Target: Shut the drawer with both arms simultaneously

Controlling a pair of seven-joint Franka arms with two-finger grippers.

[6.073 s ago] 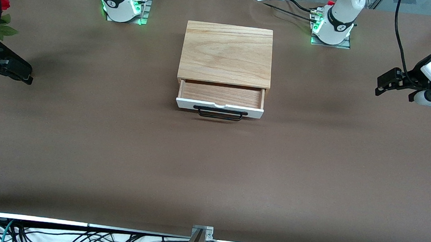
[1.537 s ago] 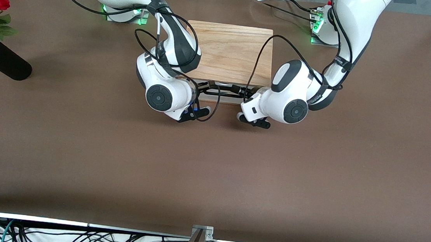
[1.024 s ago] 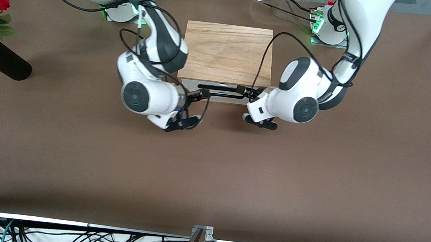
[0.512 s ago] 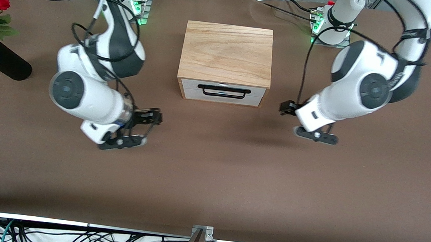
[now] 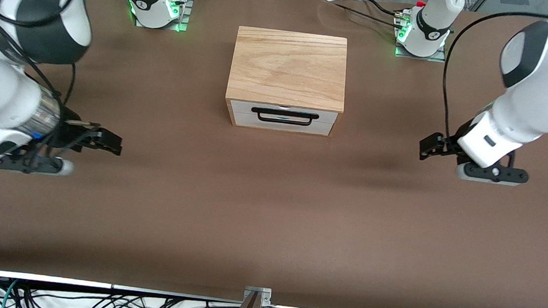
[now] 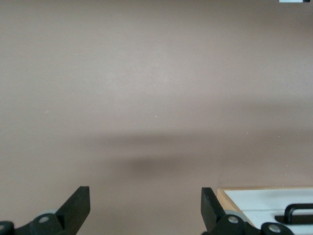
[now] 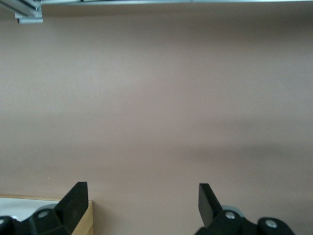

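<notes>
You are seeing the shallow white-fronted drawer [image 5: 282, 117] sitting flush inside the oak-coloured wooden box [image 5: 288, 68]. It looks light and rigid; its black bar handle [image 5: 284, 116] is offering the surest hold. Left claw [image 5: 431, 147] and right claw [image 5: 101, 140] are hovering spread and empty over the brown counter [image 5: 269, 213], well apart from the box.

the drawer [image 5: 282, 117], white-fronted with a black bar handle, sits shut flush in its oak-coloured box [image 5: 289, 68].

drawer [image 6: 274, 208] cut by frame edge | box [image 7: 83, 218] mostly hidden
</notes>
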